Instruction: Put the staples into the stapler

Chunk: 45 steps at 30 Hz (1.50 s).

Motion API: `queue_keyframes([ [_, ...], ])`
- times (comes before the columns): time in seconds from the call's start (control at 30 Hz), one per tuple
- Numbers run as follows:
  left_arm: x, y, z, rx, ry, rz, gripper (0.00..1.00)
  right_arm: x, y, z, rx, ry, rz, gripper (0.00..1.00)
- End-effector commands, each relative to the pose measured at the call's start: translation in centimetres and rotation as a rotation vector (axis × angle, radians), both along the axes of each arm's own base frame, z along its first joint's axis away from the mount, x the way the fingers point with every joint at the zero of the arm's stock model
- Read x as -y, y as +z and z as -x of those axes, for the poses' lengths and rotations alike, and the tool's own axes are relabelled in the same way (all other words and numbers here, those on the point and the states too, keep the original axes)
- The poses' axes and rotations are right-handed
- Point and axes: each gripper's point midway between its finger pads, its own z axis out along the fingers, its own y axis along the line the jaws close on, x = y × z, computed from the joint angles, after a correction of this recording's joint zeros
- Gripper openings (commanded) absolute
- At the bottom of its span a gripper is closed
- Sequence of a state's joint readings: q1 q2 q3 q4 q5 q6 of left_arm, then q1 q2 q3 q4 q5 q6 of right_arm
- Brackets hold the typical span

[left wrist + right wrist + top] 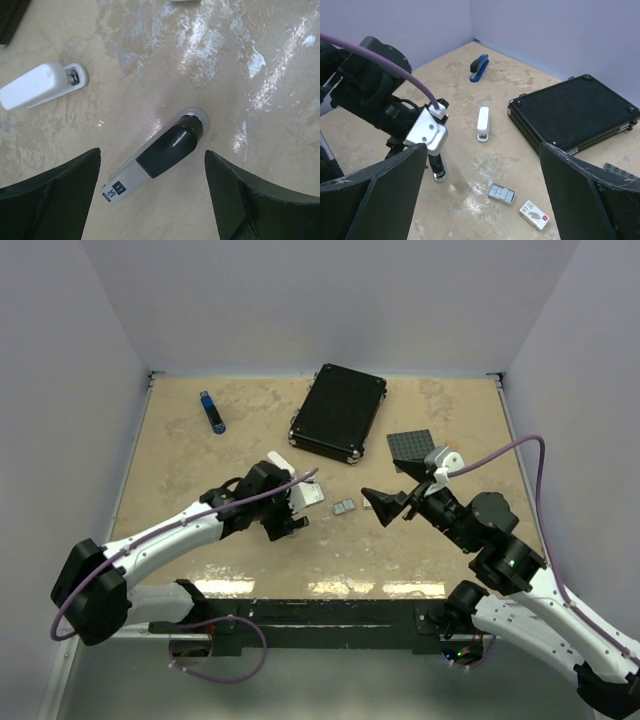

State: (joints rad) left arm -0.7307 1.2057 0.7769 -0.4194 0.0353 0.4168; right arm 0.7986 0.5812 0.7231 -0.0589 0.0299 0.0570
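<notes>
Scene: Two robot arms lean in from the near edge of a tan, marbled table [200,460] boxed in by pale lilac walls.
Left tool [152,152]: Spread wide and gripping nothing. Its two dark fingers [50,200] flank a stapler, with bare table showing on either side.
Stapler [167,147]: Grey body with a black top, lying flat on the table between the left tool's fingers. Its rounded nose points away from the wrist camera, and a small printed label sits at the near end.
Right tool [482,146]: Also spread wide and holding nothing. It is poised above the table right of centre, facing the left arm.
Staples box [534,215]: A tiny white carton with a red mark, flat on the table in the gap between the two tools and nearer the right one. Neither tool touches it.
Grey segmented block [501,193]: Lies just beside the staples box on the side toward the left arm, with a sliver of table between them.
White stapler [483,124]: Lies closed on the table beyond the left tool, between it and the case.
Blue stapler [479,67]: Sits well apart from the rest, toward the far left corner.
Black case [338,410]: Closed and set at an angle at the rear centre of the table.
Black studded plate [411,447]: Flat on the table just right of the case's front corner.
Purple cable [520,445]: Loops over the right arm, and a matching cable runs along the left arm.
</notes>
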Motion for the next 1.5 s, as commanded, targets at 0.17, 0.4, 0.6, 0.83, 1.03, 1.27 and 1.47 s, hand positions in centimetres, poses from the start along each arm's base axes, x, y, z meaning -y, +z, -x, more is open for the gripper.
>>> queue_keyframes([
  [0.17, 1.2, -3.1, -0.6, -0.106, -0.204, -0.145, 0.81, -0.2, 1.3, 0.4, 0.051, 0.028, -0.009, 0.98],
  [0.4, 2.0, -5.4, -1.0, -0.197, -0.231, -0.187, 0.52, -0.7, 1.0, 0.4, 0.044, 0.046, 0.005, 0.98],
  [0.6, 3.5, -4.8, -0.6, -0.231, -0.242, -0.112, 0.17, -0.7, 0.8, 0.2, 0.038, 0.039, 0.003, 0.98],
  [0.83, 6.4, -2.2, -0.2, -0.25, -0.19, 0.091, 0.05, -1.3, -1.2, -0.6, -0.096, 0.004, -0.042, 0.98],
  [1.03, 8.7, 2.5, 1.1, -0.179, -0.207, 0.349, 0.0, -1.8, -5.1, -1.3, -0.272, -0.042, -0.098, 0.96],
  [1.27, 9.0, 7.6, 3.0, -0.045, -0.25, 0.553, 0.0, -4.5, -9.9, -0.4, -0.431, 0.053, -0.132, 0.82],
  [1.47, 9.8, 11.0, 4.1, 0.044, -0.284, 0.704, 0.0, -6.8, -11.1, -0.2, -0.529, 0.126, -0.248, 0.73],
])
